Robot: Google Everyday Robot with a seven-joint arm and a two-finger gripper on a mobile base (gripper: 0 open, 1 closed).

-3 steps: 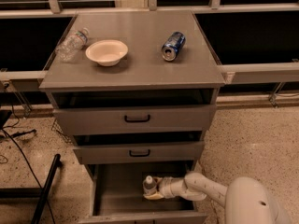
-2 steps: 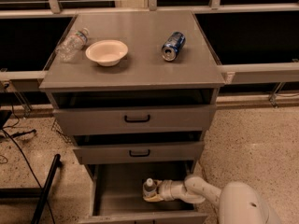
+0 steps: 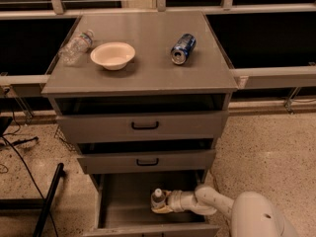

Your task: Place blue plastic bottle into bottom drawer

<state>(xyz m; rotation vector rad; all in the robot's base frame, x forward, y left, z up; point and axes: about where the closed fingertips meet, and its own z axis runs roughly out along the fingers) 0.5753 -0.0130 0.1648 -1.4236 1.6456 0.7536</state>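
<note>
The blue plastic bottle (image 3: pixel 158 197) stands upright with its white cap up inside the open bottom drawer (image 3: pixel 123 201), near the drawer's middle. My gripper (image 3: pixel 163 205) reaches in from the right at the end of the white arm (image 3: pixel 212 204). It is opening around the bottle's lower body, which it mostly hides. The bottle sits low in the drawer, at or close to its floor.
On the cabinet top lie a dented clear bottle (image 3: pixel 76 46), a white bowl (image 3: pixel 112 55) and a blue soda can (image 3: pixel 182 48). The two upper drawers (image 3: pixel 143 126) stand slightly open above my arm. A black pole (image 3: pixel 49 201) leans at the left on the floor.
The bottle and gripper stay almost in place inside the bottom drawer. The arm behind them has shifted slightly to the left.
</note>
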